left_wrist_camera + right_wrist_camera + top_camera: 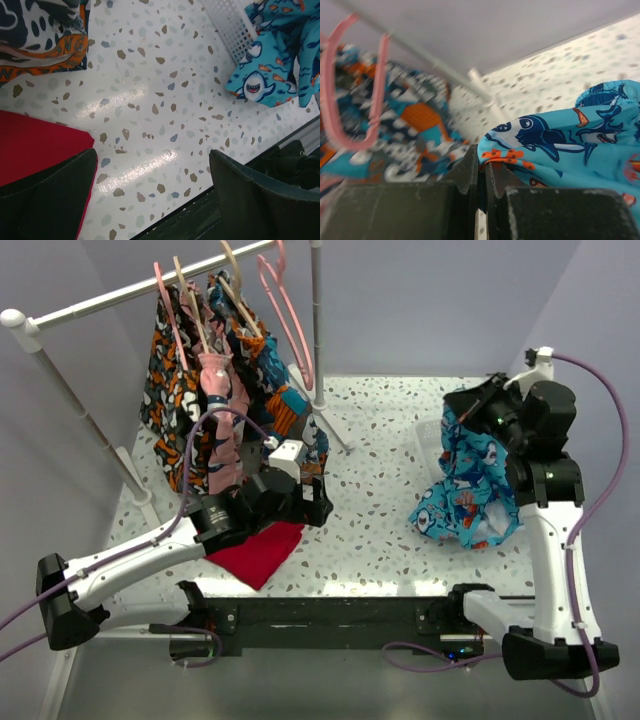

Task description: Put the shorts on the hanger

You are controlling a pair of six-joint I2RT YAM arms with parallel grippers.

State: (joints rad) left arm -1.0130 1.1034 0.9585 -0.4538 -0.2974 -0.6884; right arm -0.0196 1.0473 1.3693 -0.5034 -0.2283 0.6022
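The bright blue cartoon-print shorts [465, 490] hang bunched at the right of the table, lifted by their top edge. My right gripper [476, 406] is shut on that edge; in the right wrist view its jaws [482, 162] pinch the blue fabric [565, 140]. The salmon-pink hanger [285, 300] hangs by its hook on the rack rail at the back and shows blurred at the left of the right wrist view [376, 95]. My left gripper [316, 492] is open and empty above the table's middle, its fingers [45, 195] wide apart, with the shorts [280, 60] far off.
A clothes rack [120, 295] at the back left holds orange-black-white garments [175, 390] on pale hangers. A plain red cloth [262, 550] lies under the left arm. A white basket [430, 440] sits behind the shorts. The rack's upright pole [317, 320] stands beside the pink hanger.
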